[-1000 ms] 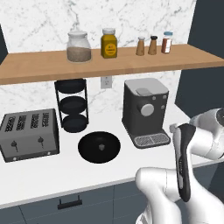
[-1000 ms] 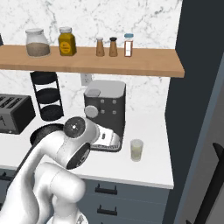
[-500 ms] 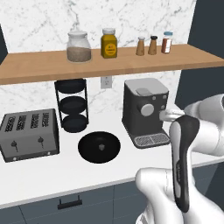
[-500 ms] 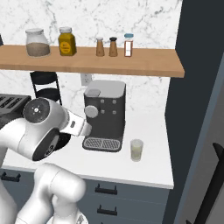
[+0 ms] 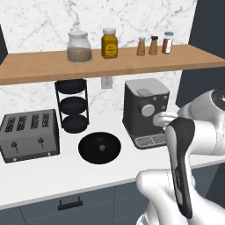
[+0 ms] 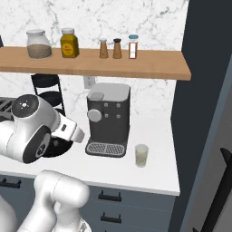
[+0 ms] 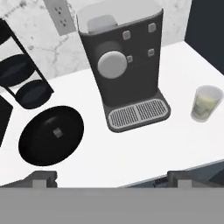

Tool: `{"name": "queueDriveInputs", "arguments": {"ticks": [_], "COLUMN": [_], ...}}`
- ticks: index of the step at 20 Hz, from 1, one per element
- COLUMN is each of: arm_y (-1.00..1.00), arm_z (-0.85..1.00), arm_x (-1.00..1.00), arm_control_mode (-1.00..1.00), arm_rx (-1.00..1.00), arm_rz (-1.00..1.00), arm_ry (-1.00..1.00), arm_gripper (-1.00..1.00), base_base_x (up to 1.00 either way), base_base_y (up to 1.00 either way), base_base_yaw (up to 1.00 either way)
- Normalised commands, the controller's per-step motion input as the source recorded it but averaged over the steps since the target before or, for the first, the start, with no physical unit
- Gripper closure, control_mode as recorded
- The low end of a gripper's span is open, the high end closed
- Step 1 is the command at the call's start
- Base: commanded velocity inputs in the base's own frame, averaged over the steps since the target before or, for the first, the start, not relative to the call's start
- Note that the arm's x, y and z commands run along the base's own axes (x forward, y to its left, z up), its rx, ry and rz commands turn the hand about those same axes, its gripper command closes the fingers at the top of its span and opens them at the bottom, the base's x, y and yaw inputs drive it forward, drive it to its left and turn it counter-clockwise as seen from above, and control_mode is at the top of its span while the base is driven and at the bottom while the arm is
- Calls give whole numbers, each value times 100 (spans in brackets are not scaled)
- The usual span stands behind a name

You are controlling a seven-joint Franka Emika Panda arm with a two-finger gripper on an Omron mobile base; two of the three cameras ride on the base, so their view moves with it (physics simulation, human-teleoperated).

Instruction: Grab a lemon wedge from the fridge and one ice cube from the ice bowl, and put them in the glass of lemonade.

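Nowhere legible writing, amber jar point(image 5: 109, 44) included.

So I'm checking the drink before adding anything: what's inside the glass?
The glass holds pale yellow-green liquid, about half full. No ice cube or lemon wedge is discernible; it is too small to be sure.

Kitchen: coffee machine point(image 5: 146, 111) centre, toaster point(image 5: 29, 135) left on white table point(image 5: 66, 173), spice jars point(image 5: 153, 45) on wooden shelf point(image 5: 132, 64) above, marble wall.

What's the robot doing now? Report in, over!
End effector open, holding nothing. Glass of lemonade upright on counter, right of coffee machine. Fridge at right, nothing blocking it.
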Motion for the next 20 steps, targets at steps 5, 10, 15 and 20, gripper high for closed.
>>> {"name": "queueDriveInputs", "arguments": {"ticks": [5, 10, 15, 20], "arm_y": [0, 0, 0, 0], "arm_z": [-11, 0, 0, 0], "arm_x": [-20, 0, 0, 0], "arm_control_mode": [100, 100, 100, 100], "arm_rx": [0, 0, 0, 0], "arm_rz": [0, 0, 0, 0], "arm_ry": [0, 0, 0, 0], "arm_gripper": [-100, -100, -100, -100], "base_base_x": [-55, -98, -77, -21], "base_base_y": [-13, -59, -98, -100], "base_base_yaw": [0, 0, 0, 1]}}
